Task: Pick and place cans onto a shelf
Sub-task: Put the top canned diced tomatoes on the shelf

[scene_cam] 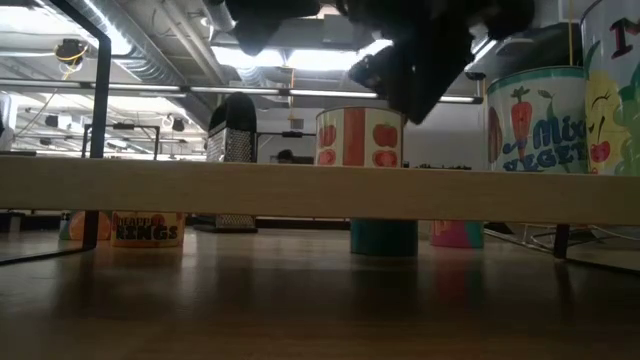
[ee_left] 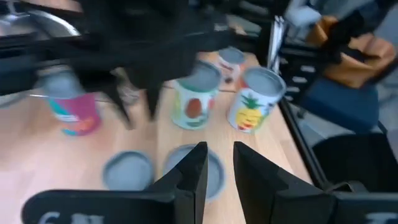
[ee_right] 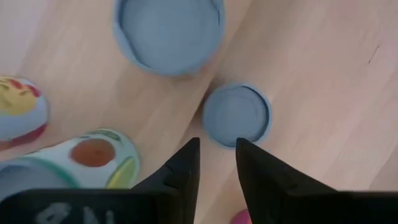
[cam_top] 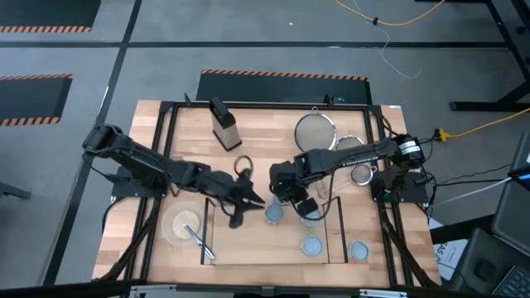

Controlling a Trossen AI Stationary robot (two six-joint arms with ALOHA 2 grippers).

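The shelf (cam_top: pixel 248 248) is a low light-wood board near the table's front edge; the low view shows its edge (scene_cam: pixel 300 190). Cans with pale round tops stand on and around the shelf (cam_top: pixel 273 213), (cam_top: pixel 312 246), (cam_top: pixel 358 250). In the low view, tomato (scene_cam: pixel 360 137) and vegetable (scene_cam: pixel 535 120) cans stand on the board. A teal can (scene_cam: pixel 383 237) and a pink can (scene_cam: pixel 457 234) stand on the table behind it. My left gripper (cam_top: pixel 252 200) (ee_left: pixel 217 168) hovers over the shelf's far edge, slightly open and holding nothing. My right gripper (cam_top: pixel 286 194) (ee_right: pixel 216 155) points down over a small can top (ee_right: pixel 236 115), slightly open and holding nothing.
A dark box grater (cam_top: pixel 224 124) stands at the table's far side. Wire-mesh strainers (cam_top: pixel 315 130), (cam_top: pixel 360 170) lie far right. A pale bowl with a utensil (cam_top: pixel 184 223) sits left of the shelf. The two grippers are close together above the shelf's far edge.
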